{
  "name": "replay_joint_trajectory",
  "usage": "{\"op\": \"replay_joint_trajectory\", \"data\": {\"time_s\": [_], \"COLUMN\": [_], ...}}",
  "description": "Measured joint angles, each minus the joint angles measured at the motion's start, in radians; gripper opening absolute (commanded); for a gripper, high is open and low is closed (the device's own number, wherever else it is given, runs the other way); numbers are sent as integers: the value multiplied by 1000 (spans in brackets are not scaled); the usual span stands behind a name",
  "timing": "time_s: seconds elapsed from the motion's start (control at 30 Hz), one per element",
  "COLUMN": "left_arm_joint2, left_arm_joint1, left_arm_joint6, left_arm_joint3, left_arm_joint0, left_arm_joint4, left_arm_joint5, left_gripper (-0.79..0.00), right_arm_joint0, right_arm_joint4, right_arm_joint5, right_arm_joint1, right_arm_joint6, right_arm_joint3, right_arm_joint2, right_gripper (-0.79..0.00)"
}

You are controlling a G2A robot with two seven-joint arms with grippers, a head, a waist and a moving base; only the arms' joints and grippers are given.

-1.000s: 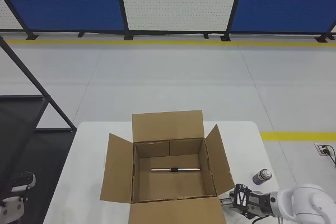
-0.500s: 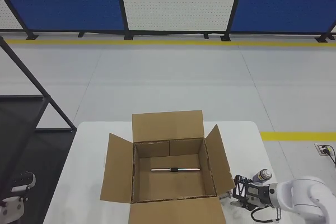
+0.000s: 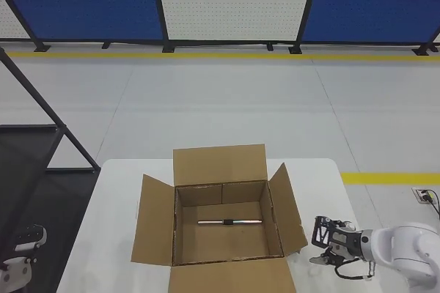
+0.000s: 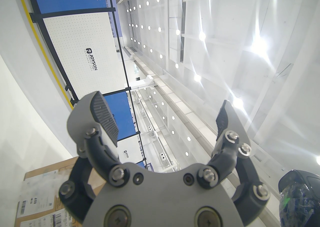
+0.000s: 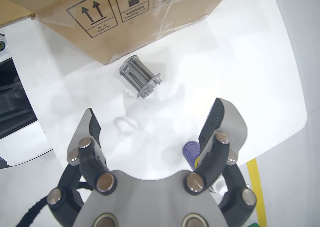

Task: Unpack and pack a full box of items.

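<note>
Grey spool (image 5: pixel 140 80) lies loose beside the box (image 5: pixel 125 0) — the right pincer (image 5: pixel 155 107), apart and empty, could roll it or topple the can (image 5: pixel 191 149).

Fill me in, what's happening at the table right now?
The right hand hangs open and empty above the white table, beside the open brown cardboard box. A small grey ribbed plastic cylinder lies on its side on the table just ahead of it, close to the box, and a purple-topped can sits right next to the hand. Inside the box lies one slim dark-and-silver rod. The left hand is open, pointing at the ceiling, holding nothing.
</note>
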Motion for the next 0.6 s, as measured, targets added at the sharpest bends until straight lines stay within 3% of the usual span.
{"op": "replay_joint_trajectory", "data": {"time_s": [0.2,0.6], "left_arm_joint2": [0,0], "left_arm_joint1": [0,0], "left_arm_joint6": [0,0], "left_arm_joint3": [0,0], "left_arm_joint0": [0,0], "left_arm_joint4": [0,0], "left_arm_joint5": [0,0], "left_gripper": [0,0], "right_arm_joint0": [58,59], "right_arm_joint4": [12,13], "right_arm_joint5": [9,9], "right_arm_joint1": [8,8], "right_arm_joint6": [35,36], "right_arm_joint3": [28,28], "right_arm_joint2": [22,22], "right_gripper": [0,0]}}
